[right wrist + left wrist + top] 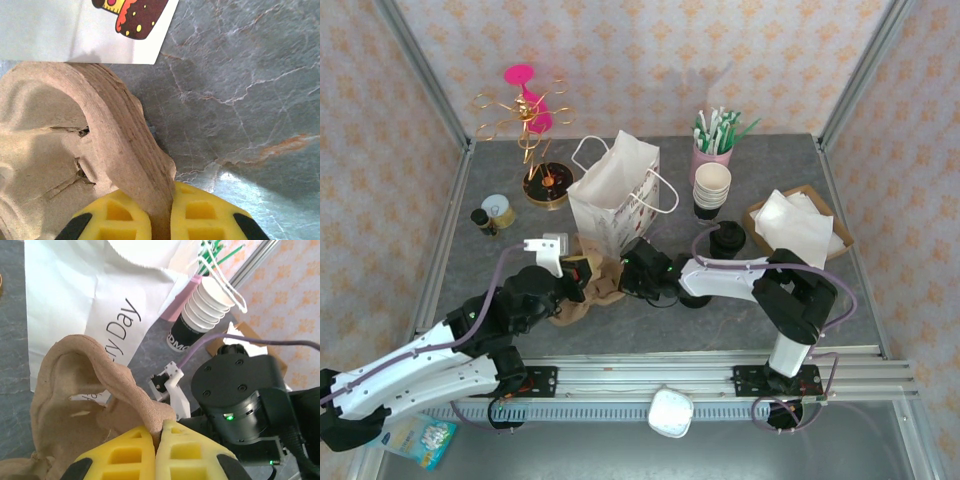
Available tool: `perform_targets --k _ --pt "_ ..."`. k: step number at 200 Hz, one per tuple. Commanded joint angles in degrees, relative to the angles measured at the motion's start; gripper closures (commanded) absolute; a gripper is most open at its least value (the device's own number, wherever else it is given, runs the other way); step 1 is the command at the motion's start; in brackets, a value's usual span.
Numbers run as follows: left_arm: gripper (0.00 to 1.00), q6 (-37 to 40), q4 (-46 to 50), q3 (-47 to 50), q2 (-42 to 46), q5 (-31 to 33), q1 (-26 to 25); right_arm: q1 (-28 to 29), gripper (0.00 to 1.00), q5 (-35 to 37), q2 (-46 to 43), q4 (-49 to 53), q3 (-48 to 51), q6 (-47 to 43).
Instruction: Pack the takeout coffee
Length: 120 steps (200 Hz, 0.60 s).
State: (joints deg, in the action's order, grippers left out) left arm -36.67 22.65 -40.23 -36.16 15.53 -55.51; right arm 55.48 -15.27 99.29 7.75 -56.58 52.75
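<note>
While the left end effector [161, 427] has its yellow fingers pressed together on a thin rim of the brown pulp cup carrier [85, 390], the right end effector [161, 194] pinches another rim of that carrier from the opposite side, its pads squeezed onto the curved edge. The carrier lies between the two end effectors, low over the grey bench [720, 325]; whether it rests on the surface or is lifted I cannot tell. Just beyond both end effectors stands the white paper bag [610, 195], upright with its mouth spread, right beside the carrier's far side. The takeout coffee [725, 238], a black cup with a black lid, stands on the bench beyond and to the right of the right end effector, apart from it and from the carrier, just in front of the stack of cream-rimmed cups [712, 185].
</note>
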Motion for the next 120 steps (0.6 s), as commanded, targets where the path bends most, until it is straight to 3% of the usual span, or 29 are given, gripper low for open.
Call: perform_targets --k 1,26,67,96,120 --pt "0.99 -0.7 0.5 -2.2 0.8 2.3 -0.3 0.5 1.00 4.4 0.8 4.2 -1.0 0.5" --pt "0.99 0.1 4.1 -4.9 0.2 4.3 -0.3 1.4 1.00 5.1 1.4 5.3 -2.3 0.9" --pt "0.99 -2.2 8.9 -8.1 -7.6 2.7 -0.3 1.6 0.72 5.4 -1.6 4.8 -1.7 0.7" --pt "0.99 -2.3 12.2 -8.8 -12.3 4.1 -0.4 1.6 0.58 6.3 -4.9 5.4 -0.2 0.5" --pt "0.98 -2.2 12.3 -8.0 -15.1 6.0 -0.3 1.6 0.55 7.4 -7.9 5.9 1.3 0.4"
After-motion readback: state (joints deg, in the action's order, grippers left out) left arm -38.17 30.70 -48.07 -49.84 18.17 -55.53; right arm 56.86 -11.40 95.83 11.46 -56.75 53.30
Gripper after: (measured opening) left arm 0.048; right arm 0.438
